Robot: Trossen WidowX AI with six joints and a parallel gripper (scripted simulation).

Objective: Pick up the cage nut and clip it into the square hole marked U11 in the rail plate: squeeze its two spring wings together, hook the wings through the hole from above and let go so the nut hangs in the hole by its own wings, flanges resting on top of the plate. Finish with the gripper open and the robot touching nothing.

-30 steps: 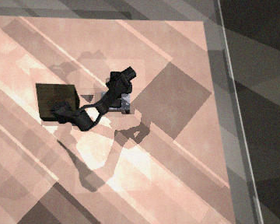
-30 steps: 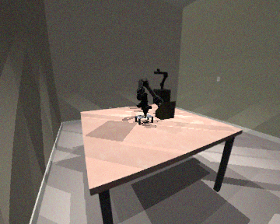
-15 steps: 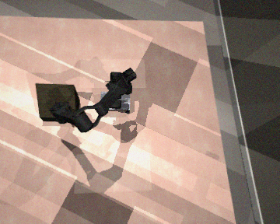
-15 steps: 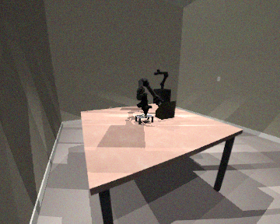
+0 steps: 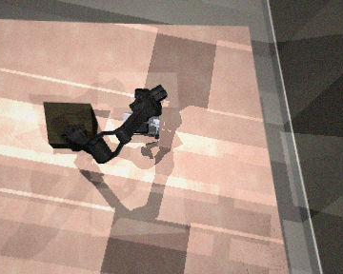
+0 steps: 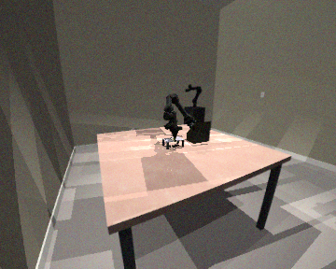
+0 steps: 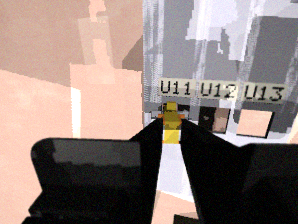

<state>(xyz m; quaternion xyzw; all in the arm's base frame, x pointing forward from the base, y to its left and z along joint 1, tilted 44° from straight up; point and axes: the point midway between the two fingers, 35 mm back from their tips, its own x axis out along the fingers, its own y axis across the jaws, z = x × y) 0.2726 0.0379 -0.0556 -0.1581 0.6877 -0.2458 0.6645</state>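
Evidently our black gripper (image 5: pixel 152 134) (image 6: pixel 175 139) (image 7: pixel 170 124) grips the small yellow cage nut (image 7: pixel 171 121) at mid-frame in the wrist view, over the hole marked U11; its springy wings likely need a gentle, even squeeze at their sides.

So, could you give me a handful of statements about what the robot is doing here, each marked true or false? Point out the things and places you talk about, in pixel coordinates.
The gripper (image 7: pixel 170 124) is shut on the yellow cage nut (image 7: pixel 171 131): true.
The nut is over the hole marked U13: false, it is at U11.
The rail plate (image 6: pixel 167 139) (image 7: pixel 172 170) stands raised on legs: true.
The label U12 (image 7: pixel 220 90) sits between U11 (image 7: pixel 175 88) and U13 (image 7: pixel 264 93): true.
The gripper has let go and backed away: false, its fingers hold the nut.
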